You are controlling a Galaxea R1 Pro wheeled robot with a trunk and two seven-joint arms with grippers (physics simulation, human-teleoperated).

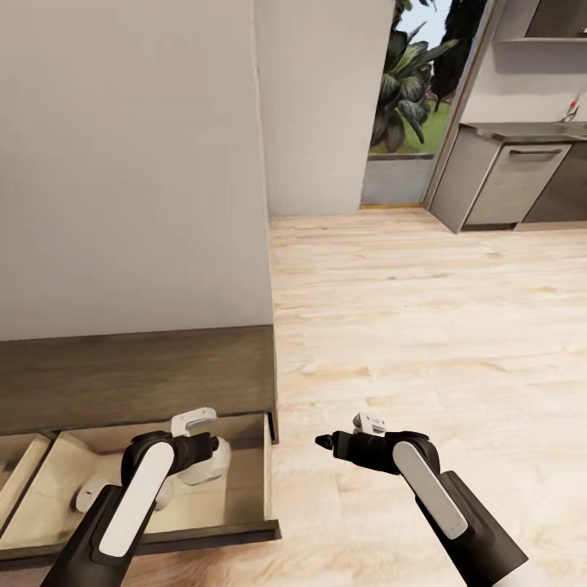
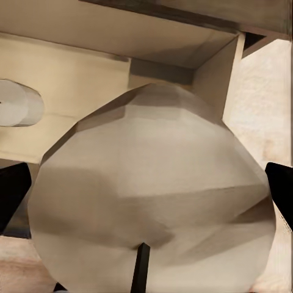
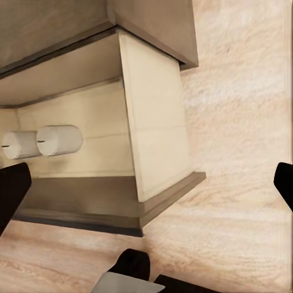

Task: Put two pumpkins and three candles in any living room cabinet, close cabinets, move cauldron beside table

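Holding candle [image 2: 152,195] in left gripper [image 1: 191,456], poised over open cabinet [image 1: 139,375] drawer [image 1: 266,481] for drop-in. Two candles [image 3: 60,140] already lie inside. Right gripper [image 1: 326,443] empty, open/shut unclear, parked over floor [image 1: 424,310].

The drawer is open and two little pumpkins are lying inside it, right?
Not quite. The drawer is open, but the two things lying inside it are candles, short pale cylinders, not pumpkins. The right wrist view shows them side by side.
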